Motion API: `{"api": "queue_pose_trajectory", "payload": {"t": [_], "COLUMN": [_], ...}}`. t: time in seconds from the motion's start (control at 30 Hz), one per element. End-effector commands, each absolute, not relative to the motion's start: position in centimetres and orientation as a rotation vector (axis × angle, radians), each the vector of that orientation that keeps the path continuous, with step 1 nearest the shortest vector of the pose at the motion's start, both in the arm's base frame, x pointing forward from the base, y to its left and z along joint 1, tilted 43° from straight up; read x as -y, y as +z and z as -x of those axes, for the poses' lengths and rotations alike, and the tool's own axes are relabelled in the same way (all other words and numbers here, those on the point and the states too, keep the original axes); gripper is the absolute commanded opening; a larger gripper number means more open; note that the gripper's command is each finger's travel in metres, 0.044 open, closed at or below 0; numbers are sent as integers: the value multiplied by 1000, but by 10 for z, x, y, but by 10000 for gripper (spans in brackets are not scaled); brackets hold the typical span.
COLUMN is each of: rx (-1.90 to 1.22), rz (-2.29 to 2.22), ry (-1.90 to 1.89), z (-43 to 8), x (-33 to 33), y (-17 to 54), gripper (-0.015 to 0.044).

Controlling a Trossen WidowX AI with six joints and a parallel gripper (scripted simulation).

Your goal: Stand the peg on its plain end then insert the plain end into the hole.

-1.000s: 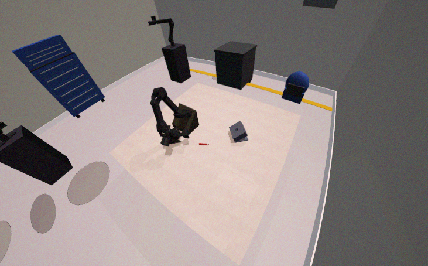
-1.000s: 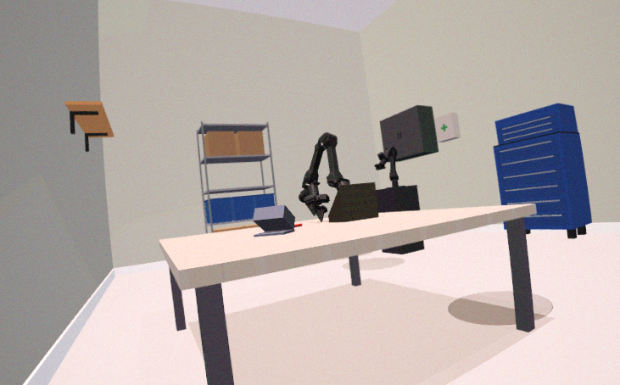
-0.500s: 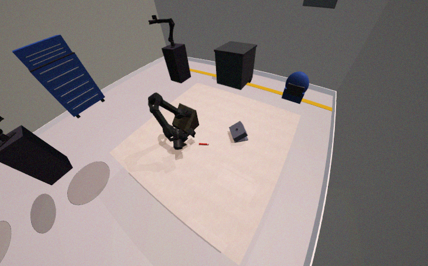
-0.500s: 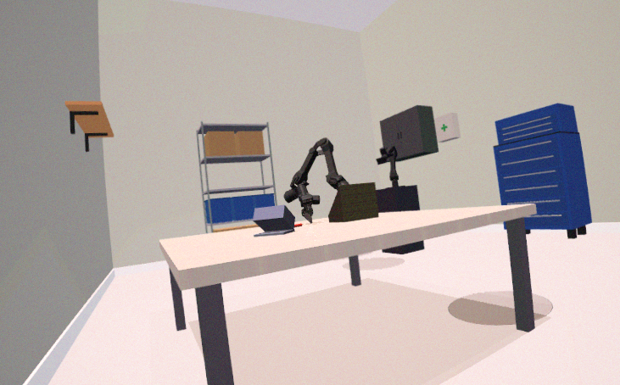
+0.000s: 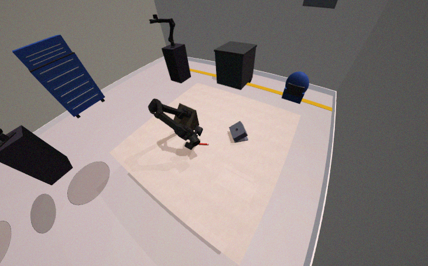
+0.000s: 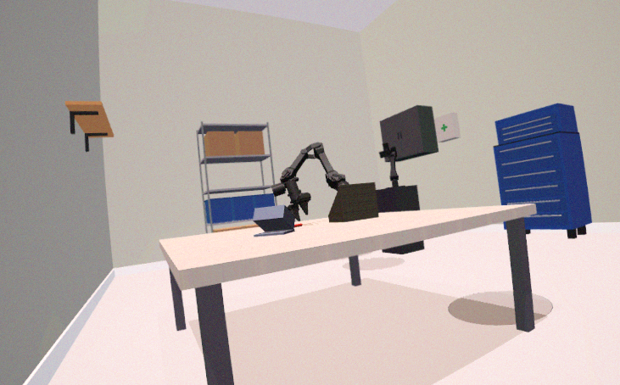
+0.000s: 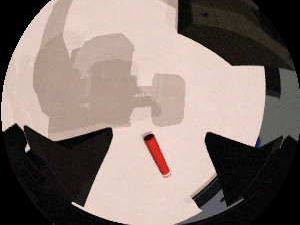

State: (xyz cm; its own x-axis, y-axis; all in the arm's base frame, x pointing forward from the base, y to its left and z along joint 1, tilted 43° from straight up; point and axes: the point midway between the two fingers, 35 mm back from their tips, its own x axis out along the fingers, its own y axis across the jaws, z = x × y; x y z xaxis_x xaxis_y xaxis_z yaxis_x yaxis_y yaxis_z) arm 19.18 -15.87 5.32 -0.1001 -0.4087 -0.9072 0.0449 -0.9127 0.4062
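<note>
The red peg (image 5: 204,143) (image 6: 298,225) (image 7: 157,156) lies flat on the table. In the wrist view its dark end is farther up the frame, and its white-banded end points toward the lower right. My gripper (image 6: 302,216) (image 7: 161,136) is open and empty, pointing down above the table near the peg. In the wrist view the peg shows between and below the two spread fingertips, touching neither. The grey sloped panel (image 5: 240,133) (image 6: 273,218) stands beyond the peg. Its hole (image 5: 236,129) shows as a dark spot in the top view; the exterior view does not show the hole.
The arm's dark wooden base block (image 5: 192,118) (image 6: 355,203) (image 7: 227,36) stands behind the gripper. The table (image 5: 258,171) (image 6: 374,237) bears the block, peg and panel. Other arms on black pedestals, a blue drawer cabinet (image 6: 532,176) and shelving stand away from the table.
</note>
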Motion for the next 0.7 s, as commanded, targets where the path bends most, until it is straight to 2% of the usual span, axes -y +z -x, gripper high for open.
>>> {"api": "queue_pose_trajectory", "payload": {"t": [0.0,0.4,0.67], "rx": [339,250,246], "rz": [-1756,-1463,-1449], "ry": [-2036,-1791,-1775], "z": [-209,-263,-266], "x": [146,100,98], "y": [52,54,53], "gripper": [440,440,440]}}
